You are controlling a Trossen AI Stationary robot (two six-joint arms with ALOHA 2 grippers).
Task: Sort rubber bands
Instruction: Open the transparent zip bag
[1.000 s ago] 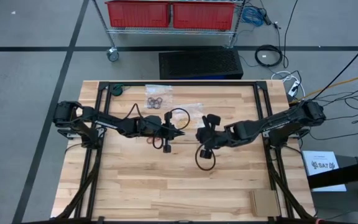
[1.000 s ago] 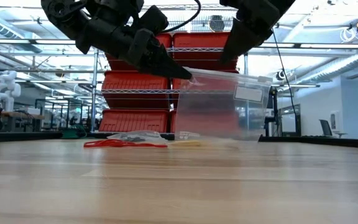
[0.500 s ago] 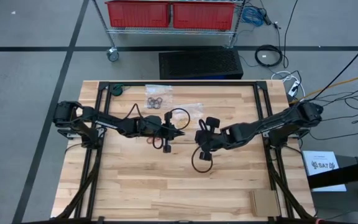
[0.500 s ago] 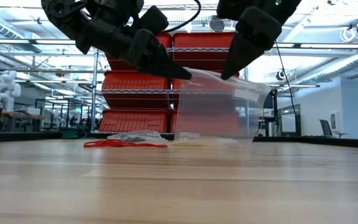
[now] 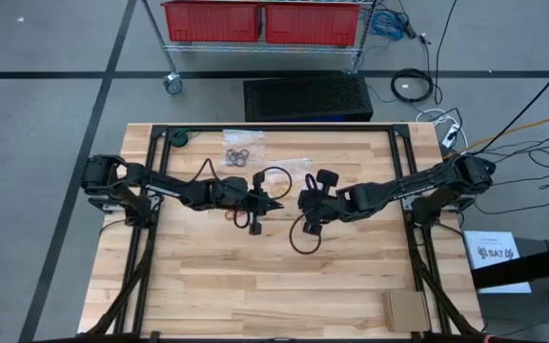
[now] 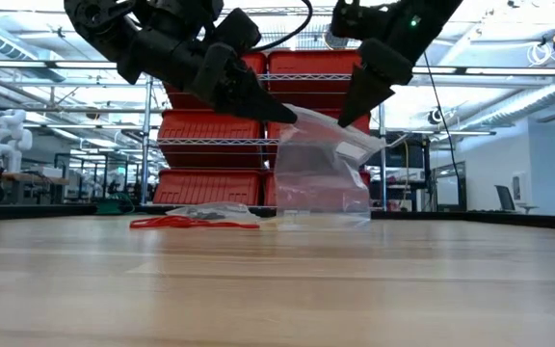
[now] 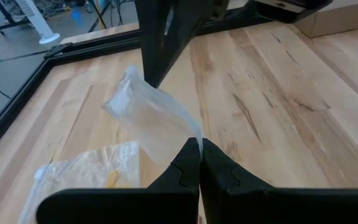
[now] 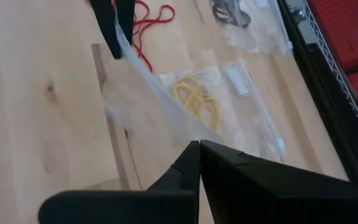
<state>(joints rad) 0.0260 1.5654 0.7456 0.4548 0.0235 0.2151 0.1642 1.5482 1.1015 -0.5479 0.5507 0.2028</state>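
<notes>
step: both arms hold one clear flat plastic bag [image 6: 324,169] up off the light wooden table [image 5: 255,286] at mid-table, likely pulling its mouth apart for loading
left gripper [image 7: 199,144]: clamped on one top edge of the bag, left of centre
right gripper [image 8: 199,145]: clamped on the opposite edge, just right of the left one; bag hangs crumpled between them
red rubber bands [image 6: 193,223]: loose pile on the table, below and near the left gripper, not yet bagged
yellowish tan rubber bands [image 8: 196,99]: inside a second clear bag [image 8: 241,106] lying flat, beyond the held bag
black rubber bands [image 5: 238,154]: in a third clear bag [image 5: 244,141] at the far edge, left of centre
how to do it well: keep both grips on separate walls of the bag so the mouth gapes, not both walls pinched together
tension: spread gently, the film looks thin, may slip or tear
next need: one gripper probably has to let go to fetch the red bands; lower the bag first so it stays open
risk: thin loops are hard to pinch off flat wood
</notes>
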